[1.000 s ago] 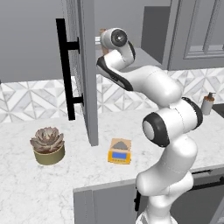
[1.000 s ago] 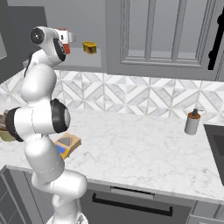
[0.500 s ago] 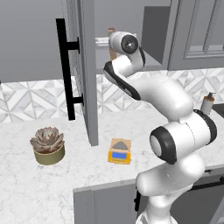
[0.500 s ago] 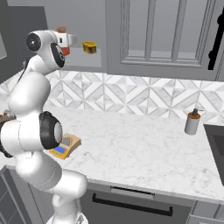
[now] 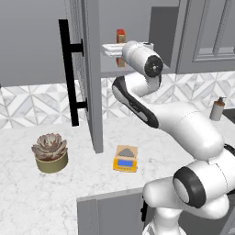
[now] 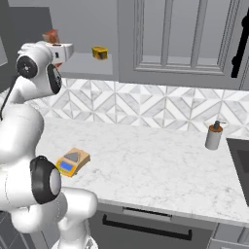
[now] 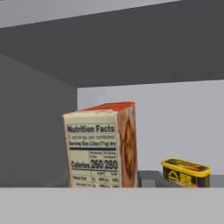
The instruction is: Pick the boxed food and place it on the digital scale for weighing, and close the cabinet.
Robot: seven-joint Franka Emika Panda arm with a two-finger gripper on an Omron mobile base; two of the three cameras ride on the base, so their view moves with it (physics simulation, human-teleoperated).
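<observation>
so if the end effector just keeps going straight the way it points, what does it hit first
Most likely the back of the cabinet, which lies ahead beyond the boxed food held in the gripper. The yellow tin sits off to one side, out of line. How far off the back is is unclear.

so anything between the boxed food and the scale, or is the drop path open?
Nothing visible blocks it. The boxed food is held in the gripper and only the yellow tin stands on the cabinet shelf; the digital scale lies unobstructed on the counter below.

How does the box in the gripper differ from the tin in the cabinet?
The box is tall and narrow; the tin is squat and low. The box is red-orange with a pale nutrition panel facing the hand camera; the tin is yellow with a dark lid. In the hand view the box looms nearer than the tin. The box is held in the gripper; the tin stands on the cabinet shelf.
</observation>
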